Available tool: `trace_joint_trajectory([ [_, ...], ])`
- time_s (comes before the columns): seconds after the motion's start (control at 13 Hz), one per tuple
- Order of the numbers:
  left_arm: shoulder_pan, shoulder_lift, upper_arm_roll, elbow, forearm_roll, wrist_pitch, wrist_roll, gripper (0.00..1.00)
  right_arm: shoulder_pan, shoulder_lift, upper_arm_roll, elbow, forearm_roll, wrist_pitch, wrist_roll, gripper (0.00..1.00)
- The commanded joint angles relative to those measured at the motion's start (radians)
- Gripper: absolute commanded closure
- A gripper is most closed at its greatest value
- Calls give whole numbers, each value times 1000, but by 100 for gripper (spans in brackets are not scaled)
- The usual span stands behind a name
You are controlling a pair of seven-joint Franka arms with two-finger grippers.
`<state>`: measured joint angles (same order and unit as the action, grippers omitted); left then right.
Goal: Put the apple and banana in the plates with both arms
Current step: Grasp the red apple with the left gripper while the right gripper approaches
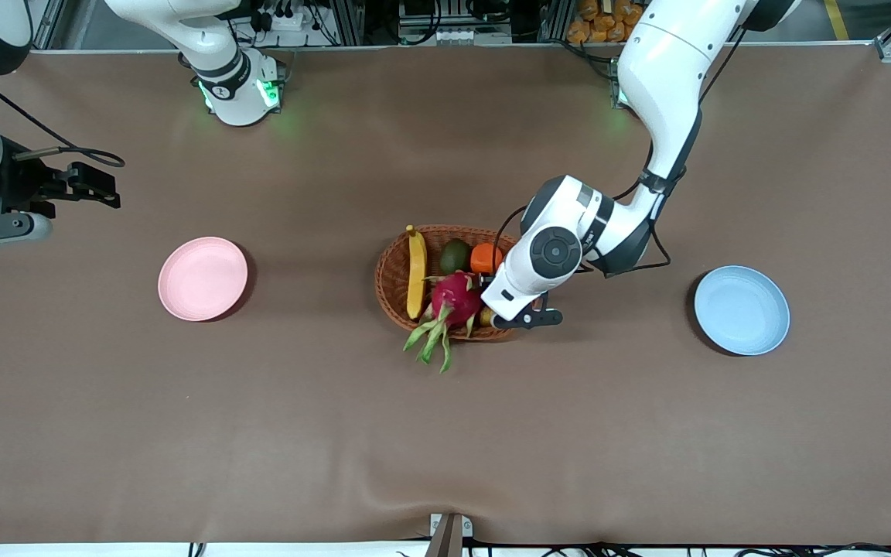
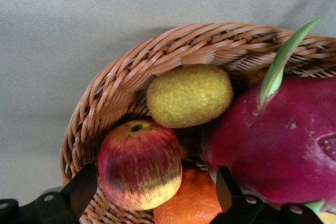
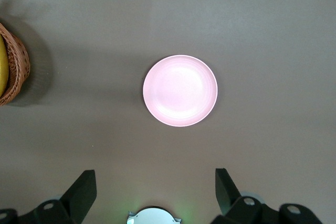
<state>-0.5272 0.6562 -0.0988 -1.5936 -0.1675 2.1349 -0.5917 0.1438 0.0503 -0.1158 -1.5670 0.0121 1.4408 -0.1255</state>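
Note:
The apple (image 2: 139,163), red with yellow streaks, lies in the wicker basket (image 1: 395,271) against an orange (image 2: 191,205). My left gripper (image 2: 154,192) is open and low in the basket, with the apple between its fingers (image 2: 84,190) and untouched. In the front view the left hand (image 1: 530,271) hides the apple. The banana (image 1: 416,271) lies in the basket at the right arm's end of it. The pink plate (image 1: 203,278) and the blue plate (image 1: 742,309) are empty. My right gripper (image 3: 155,192) is open and empty, high over the pink plate (image 3: 180,91).
The basket also holds a magenta dragon fruit (image 1: 455,298), a green avocado (image 1: 455,255), the orange (image 1: 486,257) and a rough yellow fruit (image 2: 189,95). The dragon fruit (image 2: 278,145) lies close to one left finger. The basket's edge (image 3: 16,72) shows in the right wrist view.

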Motion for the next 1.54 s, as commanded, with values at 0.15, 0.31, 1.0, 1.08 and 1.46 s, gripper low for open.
trace_joint_trajectory([
  [0.15,-8,32,11,20,-12,-1,-11,0,-4,8,-2,13,83,-7,-10,0],
  [0.31,-13,39,11,20,-12,-1,-13,0,6,31,-2,12,132,-7,-6,0],
  [1.0,15,13,14,64,-18,-85,-11,73,281,144,-2,10,175,119,248,0],
  [1.08,27,5,14,113,-18,-161,-11,77,325,173,-2,8,172,144,282,0],
  [1.46,76,-114,42,159,31,-320,21,78,485,307,-2,5,178,257,438,6],
])
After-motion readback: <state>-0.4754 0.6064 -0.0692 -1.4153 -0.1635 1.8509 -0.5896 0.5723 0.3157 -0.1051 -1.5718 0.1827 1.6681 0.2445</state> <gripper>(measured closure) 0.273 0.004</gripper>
